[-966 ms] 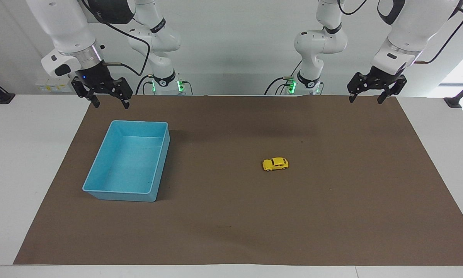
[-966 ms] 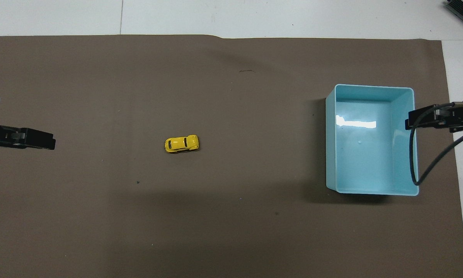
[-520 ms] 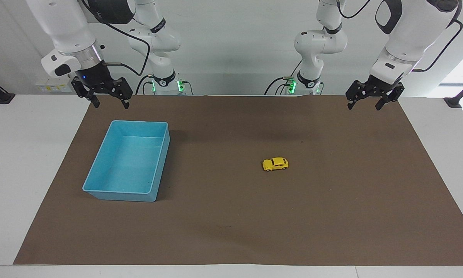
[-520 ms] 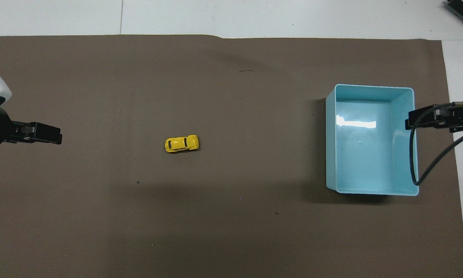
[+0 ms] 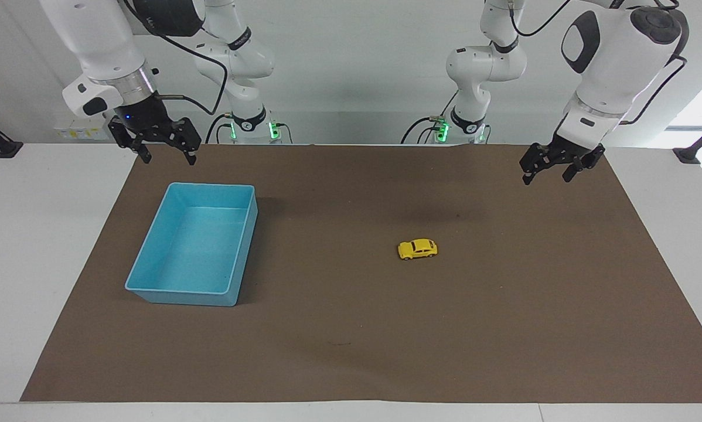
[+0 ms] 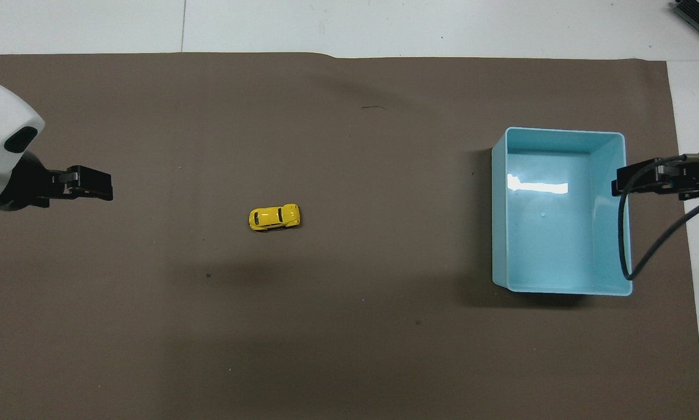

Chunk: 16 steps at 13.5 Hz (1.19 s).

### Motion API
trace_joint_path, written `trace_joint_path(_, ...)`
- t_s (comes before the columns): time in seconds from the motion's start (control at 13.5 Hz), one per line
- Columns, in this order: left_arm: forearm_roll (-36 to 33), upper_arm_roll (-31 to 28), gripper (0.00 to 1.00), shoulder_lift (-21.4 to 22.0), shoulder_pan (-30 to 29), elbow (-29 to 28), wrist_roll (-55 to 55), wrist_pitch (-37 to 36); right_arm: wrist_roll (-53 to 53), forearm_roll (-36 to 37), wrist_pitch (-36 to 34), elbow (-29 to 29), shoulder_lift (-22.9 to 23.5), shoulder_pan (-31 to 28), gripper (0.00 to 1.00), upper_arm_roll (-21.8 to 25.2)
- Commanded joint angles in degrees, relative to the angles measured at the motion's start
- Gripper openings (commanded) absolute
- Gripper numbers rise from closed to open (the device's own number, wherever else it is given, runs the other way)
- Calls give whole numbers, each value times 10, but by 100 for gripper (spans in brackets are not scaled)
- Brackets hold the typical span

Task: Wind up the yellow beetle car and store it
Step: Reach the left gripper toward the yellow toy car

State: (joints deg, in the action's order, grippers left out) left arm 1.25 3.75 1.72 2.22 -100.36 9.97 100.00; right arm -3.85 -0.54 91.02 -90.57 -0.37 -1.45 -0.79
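The yellow beetle car (image 5: 417, 249) stands on its wheels on the brown mat, near the middle of the table; it also shows in the overhead view (image 6: 274, 217). My left gripper (image 5: 545, 176) is open and empty, up in the air over the mat toward the left arm's end, well apart from the car; the overhead view shows it too (image 6: 107, 189). My right gripper (image 5: 168, 157) is open and empty, raised over the blue tray's wall at the right arm's end (image 6: 616, 185). The right arm waits.
An empty blue tray (image 5: 178, 290) stands on the mat toward the right arm's end; it also shows in the overhead view (image 6: 499, 210). The brown mat (image 5: 351, 351) covers most of the white table.
My left gripper has come down and moved over the mat toward the car. The car, the tray and the right arm have not moved.
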Motion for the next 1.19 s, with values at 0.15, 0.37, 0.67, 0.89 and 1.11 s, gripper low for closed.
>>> trace_joint_path(0.15,-1,-6,100,-13,12,-26,164,45,16,-5,-5,6,3,-4,100,1)
trace_joint_path(0.37,2,-6,100,-14,13,-52,253,68,16,-5,-5,6,3,-4,100,2)
trace_joint_path(0.67,3,-5,100,-24,20,-70,368,80,16,-5,-5,5,3,-4,100,1)
trace_joint_path(0.89,13,-5,100,-33,35,-83,514,101,16,-5,-5,6,3,-4,100,1)
trace_joint_path(1.11,13,-6,100,-66,61,-84,709,150,15,-5,-5,6,3,-4,100,2)
